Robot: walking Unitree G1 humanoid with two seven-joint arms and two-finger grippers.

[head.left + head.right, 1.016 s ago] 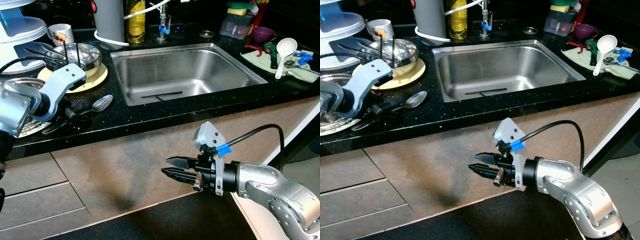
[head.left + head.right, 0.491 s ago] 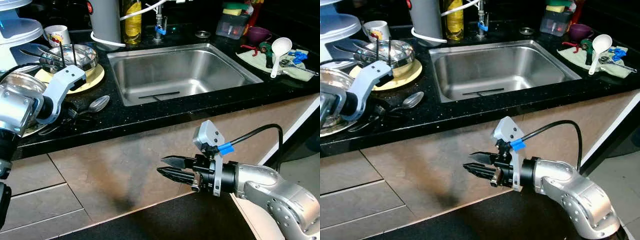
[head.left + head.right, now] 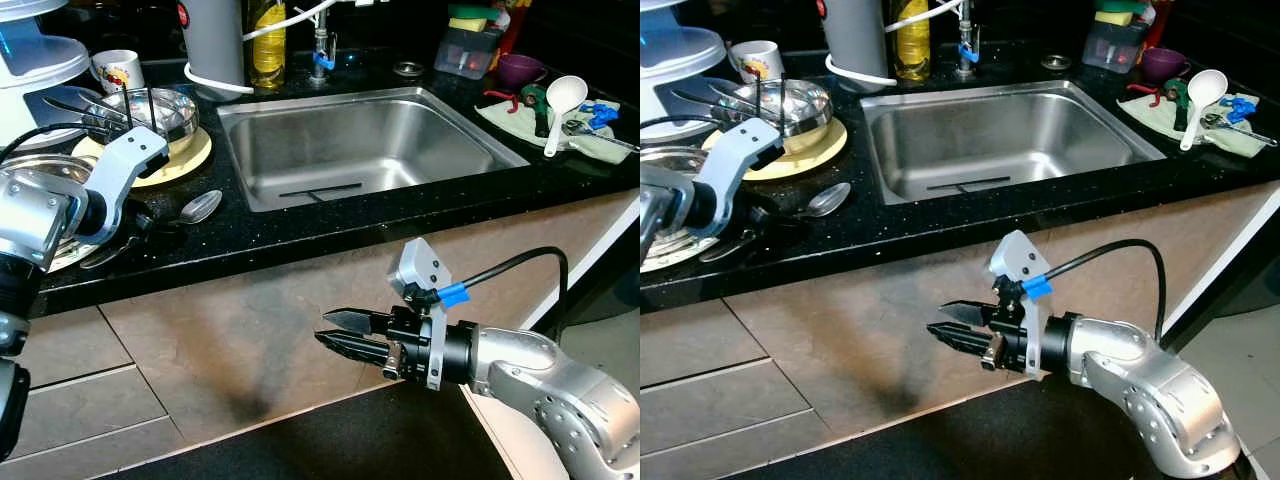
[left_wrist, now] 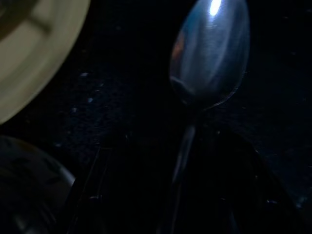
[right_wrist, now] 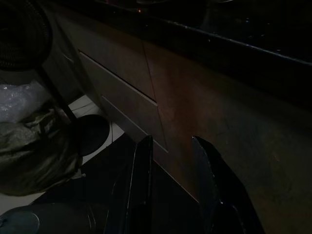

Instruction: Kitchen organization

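Your left gripper (image 3: 140,222) is down on the black surface (image 3: 300,225), right at the handle of the spoon (image 3: 200,207) beside the yellow plate (image 3: 195,155). You cannot tell if its fingers are apart. Your right gripper (image 3: 335,335) hangs low before the cupboard, fingers a little apart, holding nothing.

A black speckled counter (image 3: 330,225) ran across the kitchen, with a steel sink (image 3: 365,140) sunk into it and a tap (image 3: 320,45) behind. Below it stood tan cabinet fronts (image 3: 230,340) — drawers (image 3: 70,400) to the left. The floor (image 3: 330,440) under them was dark, paler tile (image 3: 610,325) showing at far right. Light was dim — glints on the steel.
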